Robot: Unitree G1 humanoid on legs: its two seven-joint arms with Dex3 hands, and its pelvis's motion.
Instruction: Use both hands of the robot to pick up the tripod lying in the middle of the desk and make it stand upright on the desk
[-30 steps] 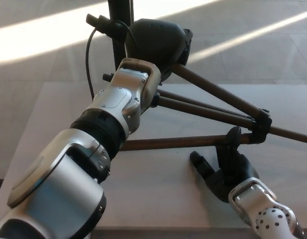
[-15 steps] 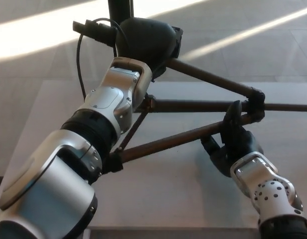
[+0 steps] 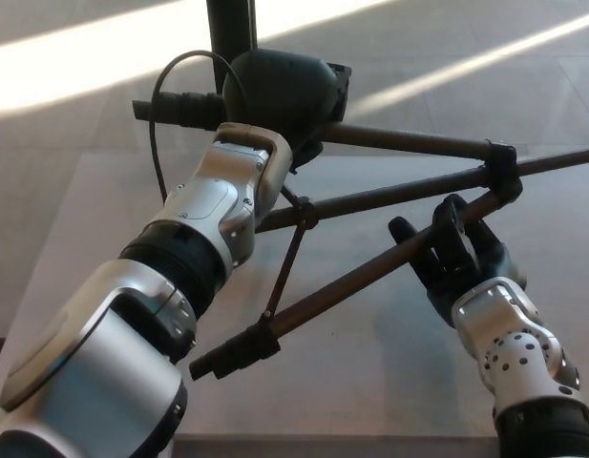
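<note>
Raised higher, tripod (image 3: 389, 196) (legs spread) meets right robot hand (image 3: 456, 258).

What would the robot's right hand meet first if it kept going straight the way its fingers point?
Probably the tripod leg crossing just above the right hand; its fingers already reach it, though depth is unclear.
</note>
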